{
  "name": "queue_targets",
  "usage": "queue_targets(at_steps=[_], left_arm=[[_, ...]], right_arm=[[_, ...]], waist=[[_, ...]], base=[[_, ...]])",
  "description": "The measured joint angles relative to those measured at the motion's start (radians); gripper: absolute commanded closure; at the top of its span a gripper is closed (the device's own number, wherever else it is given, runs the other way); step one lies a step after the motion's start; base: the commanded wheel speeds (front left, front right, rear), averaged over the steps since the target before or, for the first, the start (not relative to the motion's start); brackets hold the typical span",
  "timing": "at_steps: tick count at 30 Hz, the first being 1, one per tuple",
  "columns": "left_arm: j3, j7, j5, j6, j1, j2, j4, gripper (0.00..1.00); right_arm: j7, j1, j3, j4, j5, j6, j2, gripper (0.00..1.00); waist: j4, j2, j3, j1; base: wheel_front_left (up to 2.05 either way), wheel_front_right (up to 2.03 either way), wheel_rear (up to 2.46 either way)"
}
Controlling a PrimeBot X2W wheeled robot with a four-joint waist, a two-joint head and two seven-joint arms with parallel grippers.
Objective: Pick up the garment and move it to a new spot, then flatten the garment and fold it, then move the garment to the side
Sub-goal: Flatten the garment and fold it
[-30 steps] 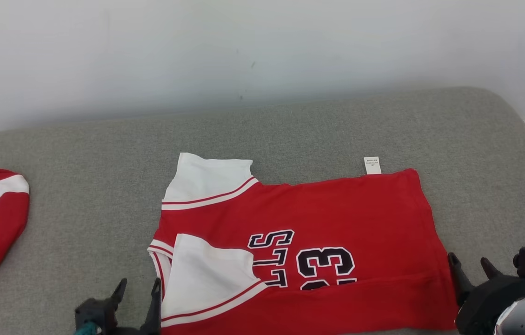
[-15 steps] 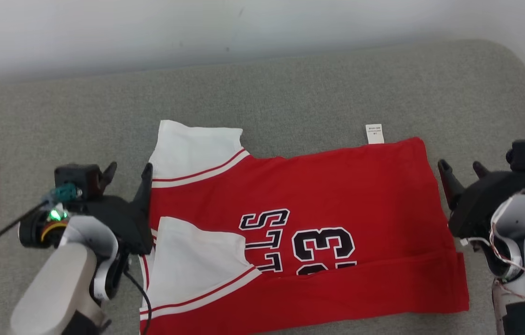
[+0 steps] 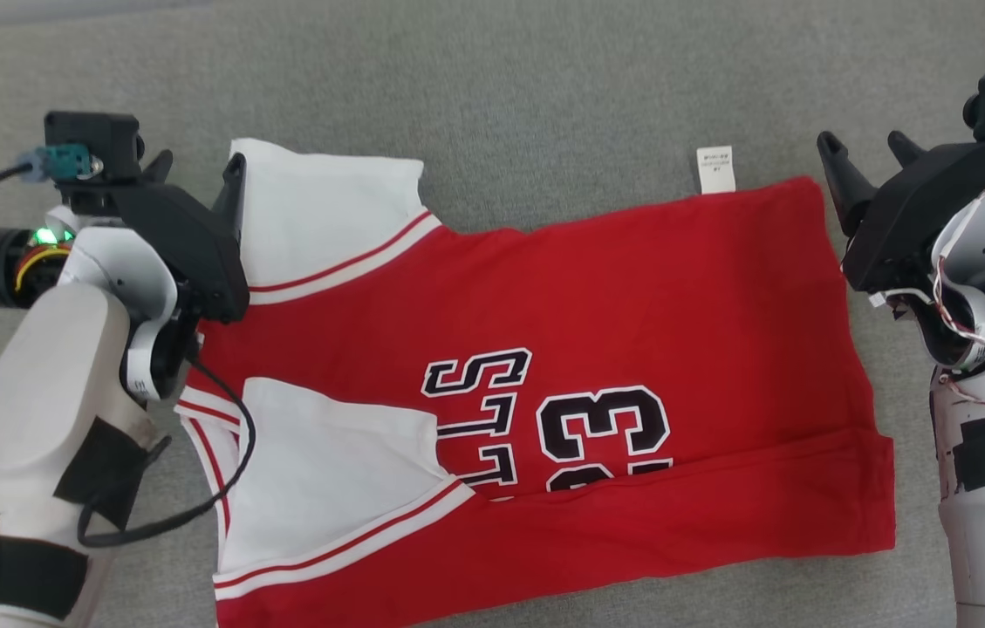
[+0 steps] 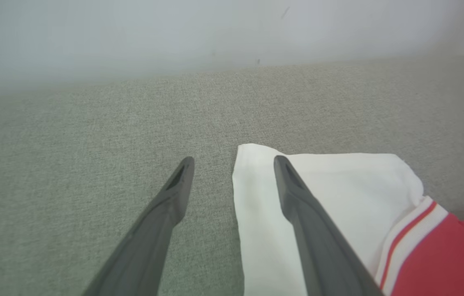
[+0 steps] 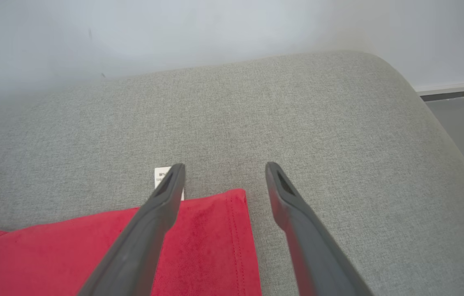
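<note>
Within the last second both arms have reached from the near edge to the far edge of the jersey, and the head camera has tipped down with them. The jersey lies flat and part folded on the grey cushion. The left tool, open and empty, straddles the far sleeve's outer edge. The right tool, also open and empty, hangs by the far hem corner. Both look placed to pinch these corners for the next fold

Head camera high above, facing steeply down between left claw and right claw, wrist cameras low and close behind each claw, facing the wall, sharing jersey corners at each claw's tips
</note>
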Motion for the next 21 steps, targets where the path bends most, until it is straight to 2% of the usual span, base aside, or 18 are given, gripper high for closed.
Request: queue_targets(at_steps=[11,15,21], left_arm=[[-0.016,0.044,0.006,0.007,-0.094,-0.004,0.07,0.0],[-0.03,0.06,0.015,0.007,-0.118,0.003,0.084,0.0],[-0.042,0.103,0.01,-0.02,-0.149,0.005,0.088,0.0]], right_arm=[[-0.003,-0.036,0.019,0.025,0.004,0.0,-0.021,0.0],[0.003,-0.049,0.022,0.033,-0.027,0.0,-0.032,0.0],[0.029,-0.066,0.019,0.027,-0.061,0.0,-0.066,0.0]], waist=[[-0.009,0.0,0.112,-0.0001],[-0.012,0.0,0.131,-0.0002],[-0.013,-0.0001,0.151,-0.0003]], base=[[0.0,0.0,0.0],[0.0,0.0,0.0],[0.0,0.0,0.0]])
